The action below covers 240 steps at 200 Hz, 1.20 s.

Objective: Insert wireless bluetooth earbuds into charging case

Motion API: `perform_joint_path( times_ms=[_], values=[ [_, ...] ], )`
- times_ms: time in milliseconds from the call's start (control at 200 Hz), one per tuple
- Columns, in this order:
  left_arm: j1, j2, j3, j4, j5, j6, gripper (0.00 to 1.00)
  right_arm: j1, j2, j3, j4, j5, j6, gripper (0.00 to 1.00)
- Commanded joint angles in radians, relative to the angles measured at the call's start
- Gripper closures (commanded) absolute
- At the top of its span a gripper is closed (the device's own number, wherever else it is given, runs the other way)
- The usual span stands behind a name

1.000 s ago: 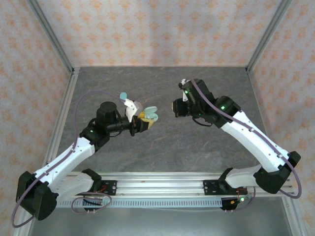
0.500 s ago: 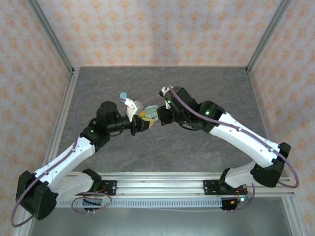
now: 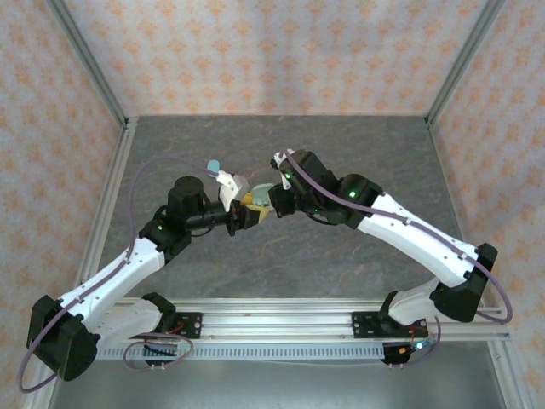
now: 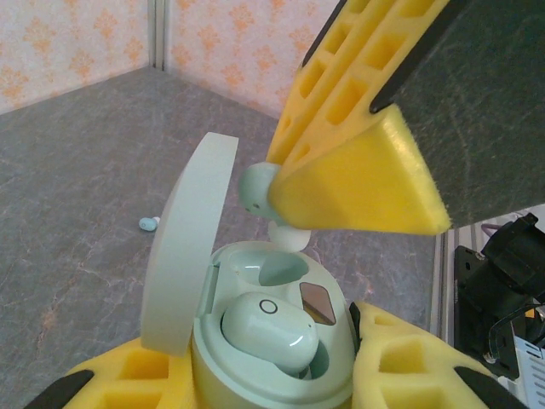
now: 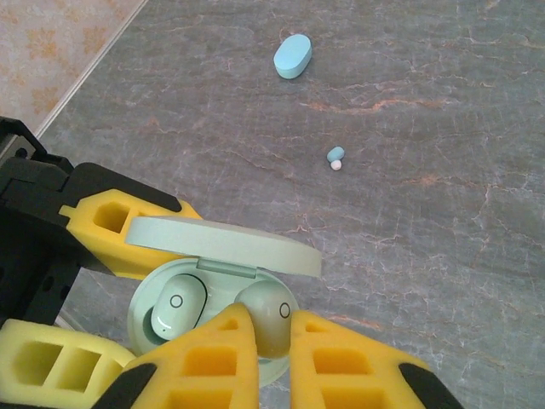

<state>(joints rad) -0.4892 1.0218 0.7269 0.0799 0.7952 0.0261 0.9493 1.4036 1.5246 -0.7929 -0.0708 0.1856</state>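
Right wrist: tiny mint plastic earbud [image 5: 274, 308] was pinched by right pincer [image 5: 271, 331] over open mint oval case [image 5: 141, 317] gripped by left pincer [image 4: 272, 383]; gentle lowering seemed needed.

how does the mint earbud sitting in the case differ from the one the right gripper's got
Place: the seated earbud rests in its slot in the open charging case; the held earbud hangs just above the empty slot.
Grip: no gripper touches the seated earbud; the right gripper pinches the held earbud.
Pose: the seated earbud lies ring mark up; the held earbud points its white tip down.
Both are pale mint green.
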Motion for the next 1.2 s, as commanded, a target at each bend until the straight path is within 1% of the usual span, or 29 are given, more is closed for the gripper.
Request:
perform_joint_path(
  times_ms=[0,385,540,650,801,1196],
  values=[
    [-0.003,-0.020,0.027,0.039,-0.016,-0.004,0.91,0.006,0.014,0.019,-0.005,0.003,-0.015,0.87],
    [-0.004,-0.020,0.024,0.044,-0.019,-0.009,0.91,0.008,0.025,0.013,-0.061,-0.022,-0.026,0.87],
    [-0.005,-0.022,0.026,0.043,-0.019,-0.009,0.91,0.008,0.038,0.020,-0.070,-0.058,-0.025,0.87],
    [-0.005,-0.020,0.028,0.041,-0.019,-0.009,0.91,0.008,0.046,0.029,-0.065,-0.097,-0.028,0.81],
    [-0.006,-0.020,0.032,0.037,-0.019,-0.007,0.91,0.008,0.050,0.041,-0.063,-0.108,-0.020,0.75],
    [-0.005,-0.023,0.030,0.031,-0.022,-0.005,0.91,0.008,0.008,0.034,-0.031,-0.060,0.000,0.68]
  ],
)
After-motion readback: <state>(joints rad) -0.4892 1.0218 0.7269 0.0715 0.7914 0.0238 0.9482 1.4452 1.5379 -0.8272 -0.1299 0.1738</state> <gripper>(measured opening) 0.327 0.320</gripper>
